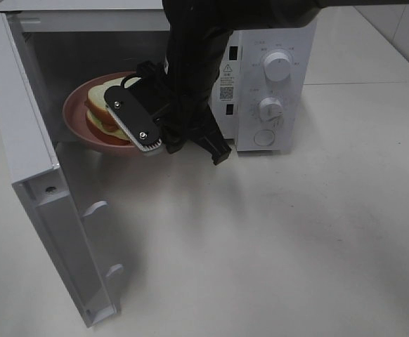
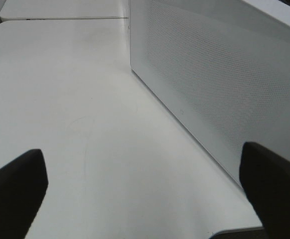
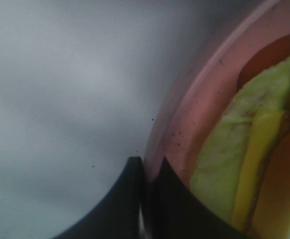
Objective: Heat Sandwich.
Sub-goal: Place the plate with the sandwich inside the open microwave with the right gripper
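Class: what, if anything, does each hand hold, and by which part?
The right hand grips the pink plate by its rim, the sandwich lying on it. The left hand is open and holds nothing.

A white microwave (image 1: 292, 98) is set on the table (image 1: 296, 239), door (image 1: 36, 175) swung open leftward; a pink plate (image 1: 74, 112) is seen in its opening.
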